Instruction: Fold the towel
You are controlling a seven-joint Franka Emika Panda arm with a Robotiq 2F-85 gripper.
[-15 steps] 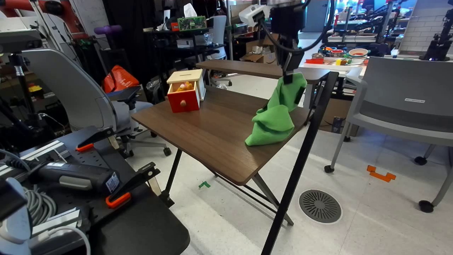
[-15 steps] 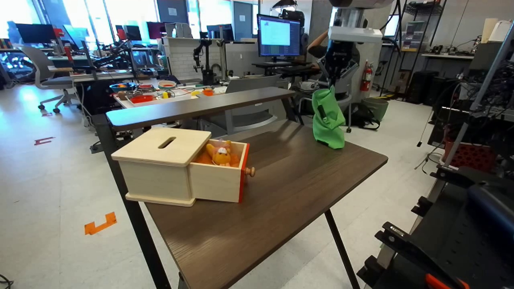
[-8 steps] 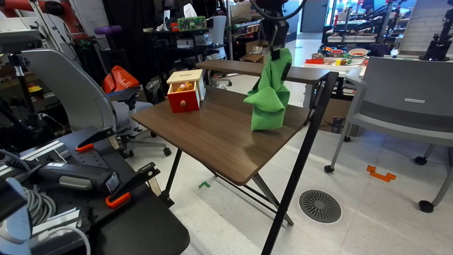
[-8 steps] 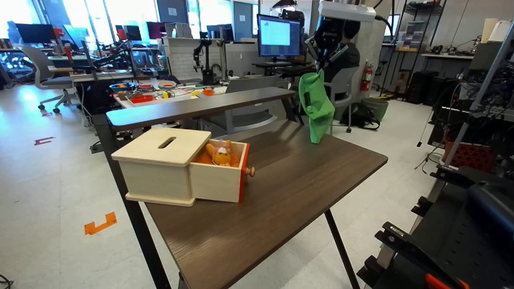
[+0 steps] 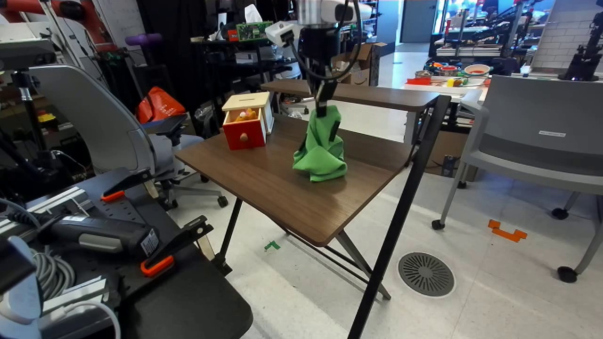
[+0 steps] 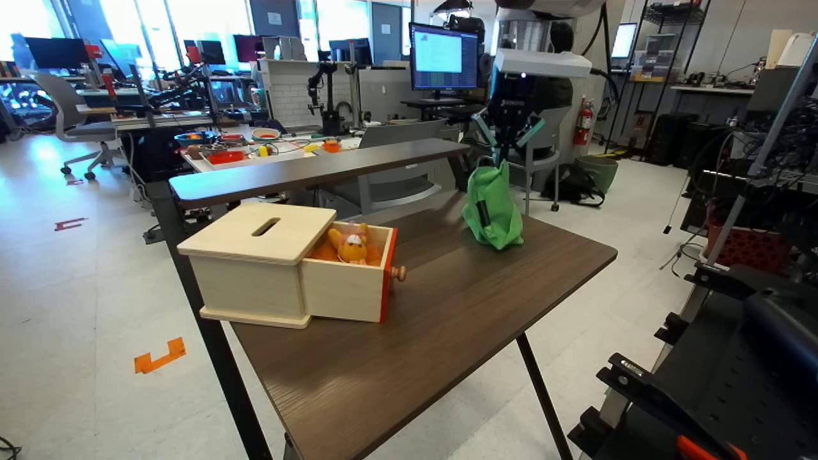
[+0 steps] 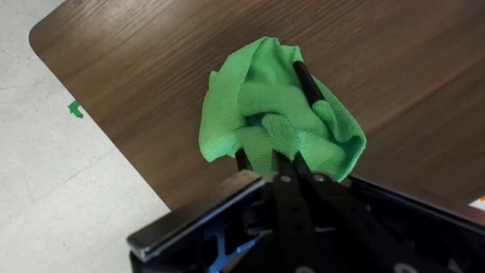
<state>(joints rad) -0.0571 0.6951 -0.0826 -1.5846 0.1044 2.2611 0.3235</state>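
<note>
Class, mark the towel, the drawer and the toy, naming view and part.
Towel (image 7: pixel 281 101), in the wrist view, on its rumpled middle.
Drawer (image 5: pixel 253 133), in an exterior view, on its red front.
Toy (image 6: pixel 353 251), in an exterior view, on its orange body.

The towel is matt cloth, the table smooth wood.

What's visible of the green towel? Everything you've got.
The towel is bright green cloth with a fine ribbed texture, maybe microfiber. Black strips show on it; how they attach is unclear. The claw is shut on a pinched bit near its top, and the rest droops below in loose, crumpled folds, neither laid flat nor neatly folded. Its lower end seems to rest on the brown tabletop, apart from the wooden box. Undersides and inner layers are hidden.
</note>
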